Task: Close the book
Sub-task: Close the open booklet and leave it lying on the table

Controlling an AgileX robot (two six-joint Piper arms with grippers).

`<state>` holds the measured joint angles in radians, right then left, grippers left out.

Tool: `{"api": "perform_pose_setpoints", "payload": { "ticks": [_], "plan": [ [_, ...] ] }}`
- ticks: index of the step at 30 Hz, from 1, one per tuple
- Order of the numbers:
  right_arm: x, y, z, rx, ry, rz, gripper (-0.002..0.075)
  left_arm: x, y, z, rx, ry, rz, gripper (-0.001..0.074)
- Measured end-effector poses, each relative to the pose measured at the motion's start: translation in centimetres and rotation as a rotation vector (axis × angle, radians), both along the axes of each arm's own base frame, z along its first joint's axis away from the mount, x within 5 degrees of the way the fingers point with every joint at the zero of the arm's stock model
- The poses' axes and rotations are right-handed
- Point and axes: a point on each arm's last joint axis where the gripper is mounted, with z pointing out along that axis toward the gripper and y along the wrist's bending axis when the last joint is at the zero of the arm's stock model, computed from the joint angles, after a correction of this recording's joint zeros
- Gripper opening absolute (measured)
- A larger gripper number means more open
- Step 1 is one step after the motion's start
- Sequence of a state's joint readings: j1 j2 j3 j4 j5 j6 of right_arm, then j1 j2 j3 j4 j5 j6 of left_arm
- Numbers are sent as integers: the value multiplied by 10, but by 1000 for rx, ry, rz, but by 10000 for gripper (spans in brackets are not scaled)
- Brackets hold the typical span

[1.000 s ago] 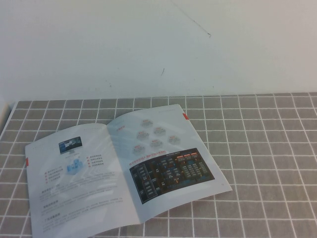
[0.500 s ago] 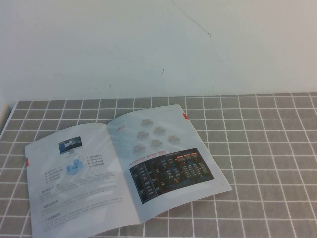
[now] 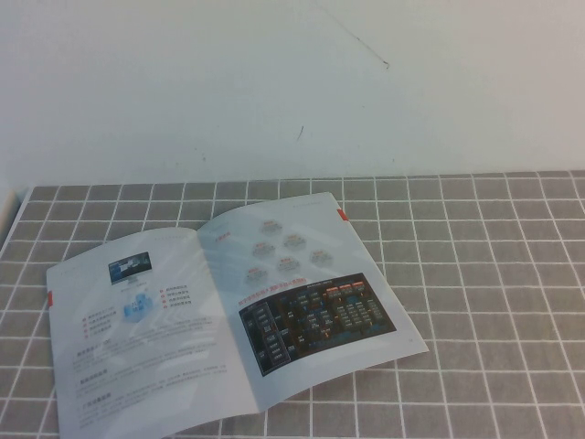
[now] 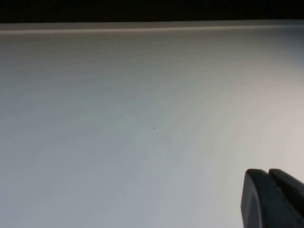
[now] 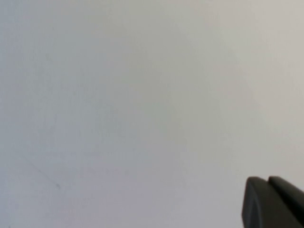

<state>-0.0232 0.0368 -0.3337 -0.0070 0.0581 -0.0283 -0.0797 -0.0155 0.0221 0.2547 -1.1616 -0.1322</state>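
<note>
Book (image 3: 228, 311), seemingly thin, light and floppy, lies open at 7 o'clock on the bench (image 3: 494, 274), probably best taken by its slightly raised 4 o'clock page edge, while left gripper (image 4: 273, 199) and right gripper (image 5: 273, 202), open or closed I cannot tell, show only in their wrist views.

The booklet (image 3: 228, 311) is cropped at the near edge of the table (image 3: 475, 274), its print illegible. Of left tool (image 4: 273, 199) and right tool (image 5: 273, 202) only dark tips show.

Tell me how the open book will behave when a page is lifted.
The book is likely floppy, since its thin pages curve. Probably light, and its glossy paper may slide on the tiled table. Both the left gripper and right gripper face bare wall.
</note>
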Motion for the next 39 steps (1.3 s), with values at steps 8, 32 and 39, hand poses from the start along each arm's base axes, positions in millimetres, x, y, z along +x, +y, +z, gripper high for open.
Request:
{"api": "perform_pose_setpoints", "payload": {
  "ticks": [8,32,39],
  "plan": [
    [23,2,15,45,320,33,-2,-2,-2,0,-13,-1,-89,-4],
    [158,40,43,-318,856,604,-2,36,17,11,-223,740,16,-4],
    [209,57,44,-299,931,778,-2,42,19,60,-236,946,66,-4]
  ]
}}
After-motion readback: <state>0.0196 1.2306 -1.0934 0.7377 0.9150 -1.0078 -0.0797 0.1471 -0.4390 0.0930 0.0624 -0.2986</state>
